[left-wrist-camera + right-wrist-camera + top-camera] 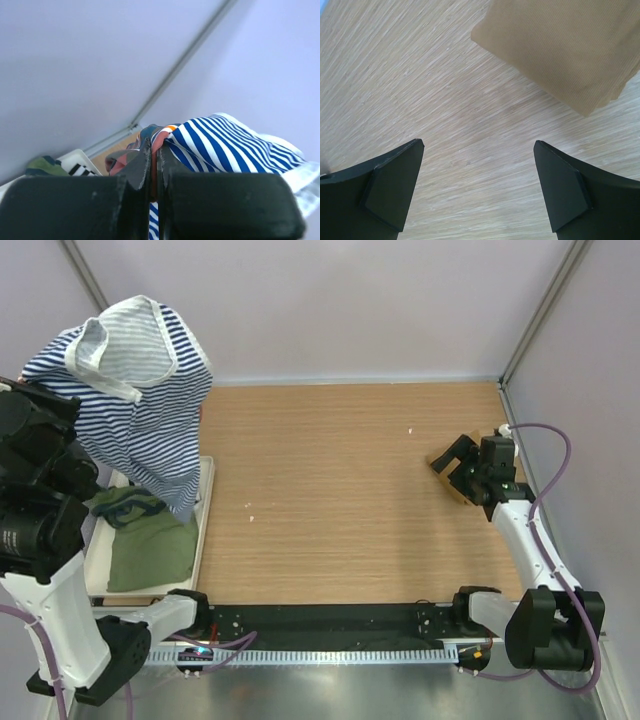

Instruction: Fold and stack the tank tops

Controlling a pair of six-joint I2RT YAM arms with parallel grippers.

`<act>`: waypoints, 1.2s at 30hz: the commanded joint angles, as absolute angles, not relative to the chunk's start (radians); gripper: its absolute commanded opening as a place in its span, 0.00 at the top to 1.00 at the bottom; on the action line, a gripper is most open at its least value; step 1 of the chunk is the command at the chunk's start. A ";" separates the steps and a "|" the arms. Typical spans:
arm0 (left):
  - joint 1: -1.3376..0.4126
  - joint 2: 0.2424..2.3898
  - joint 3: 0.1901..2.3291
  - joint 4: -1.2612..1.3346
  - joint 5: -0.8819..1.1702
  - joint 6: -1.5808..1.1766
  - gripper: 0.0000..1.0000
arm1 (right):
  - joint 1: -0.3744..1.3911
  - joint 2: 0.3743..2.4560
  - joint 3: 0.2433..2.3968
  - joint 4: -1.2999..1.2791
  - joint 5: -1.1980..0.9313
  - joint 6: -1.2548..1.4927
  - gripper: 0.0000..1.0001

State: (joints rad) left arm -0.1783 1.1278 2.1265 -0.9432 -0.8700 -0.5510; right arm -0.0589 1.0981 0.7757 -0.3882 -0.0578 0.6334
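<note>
Striped tank top: raised off the bench at 10 o'clock in the top view. It hangs in a loose hood shape, neck opening upward and hem trailing down toward the pile below.
Left gripper: clenched on the striped tank top. Its wrist view shows the jaws pressed together with blue-white cloth bunched at 3 o'clock of the tips.
Rust-red cloth: a fold of it sits right at the jaw line, touching the fingers. Whether it is pinched in or only lies behind them cannot be told.
Olive tank top: crumpled on the white board at 8 o'clock, under the hanging hem, which touches or nearly touches it.
Tan tank top: folded flat on the bench at 1 o'clock of the right gripper's view, apart from the fingers.
Right gripper: released, jaws spread wide over bare wood at 3 o'clock of the bench, holding nothing.
Step in hand: probably carrying the striped top toward open bench to spread it for folding.
Risk, double pick: if the rust-red cloth is caught in the pinch, both tops would travel together and neither would lie flat.
Risk, drag: the low hem could snag the olive top and pull it off the board.
Risk, bunching: held at a single point, the top may land twisted and need the right gripper to straighten it.
Risk, slip: a thin pinch of soft cloth could slide free mid-swing.
</note>
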 commanded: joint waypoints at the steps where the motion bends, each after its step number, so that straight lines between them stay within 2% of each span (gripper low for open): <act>1: -0.181 1.233 2.107 -1.009 -1.038 -0.503 1.00 | -0.054 1.109 0.795 -0.336 -0.101 0.637 0.02; 5: -0.178 1.126 1.761 -0.875 -1.031 -0.537 1.00 | -0.031 1.127 0.792 -0.308 -0.166 0.620 0.03; 11: -0.141 1.078 1.504 -0.848 -0.930 -0.639 1.00 | 0.089 1.164 0.839 -0.302 -0.190 0.583 0.07; 15: -0.065 1.117 1.506 -0.907 -0.841 -0.699 1.00 | 0.124 1.189 0.851 -0.311 -0.189 0.577 0.08; 21: -0.061 1.078 1.536 -0.897 -0.870 -0.687 1.00 | 0.138 1.209 0.824 -0.285 -0.202 0.586 0.08; 22: -0.060 1.065 1.487 -0.879 -0.798 -0.687 0.99 | 0.143 1.210 0.819 -0.278 -0.207 0.595 0.08; 23: -0.061 1.059 1.452 -0.865 -0.751 -0.683 0.93 | 0.144 1.221 0.813 -0.267 -0.210 0.598 0.08; 27: -0.060 1.095 1.217 -0.784 -0.520 -0.672 0.99 | 0.169 1.241 0.811 -0.256 -0.210 0.606 0.08; 32: -0.081 1.222 1.094 -0.724 -0.255 -0.674 1.00 | 0.178 1.246 0.827 -0.271 -0.196 0.592 0.08; 36: -0.130 1.304 1.115 -0.709 -0.160 -0.646 1.00 | 0.179 1.250 0.831 -0.273 -0.193 0.594 0.08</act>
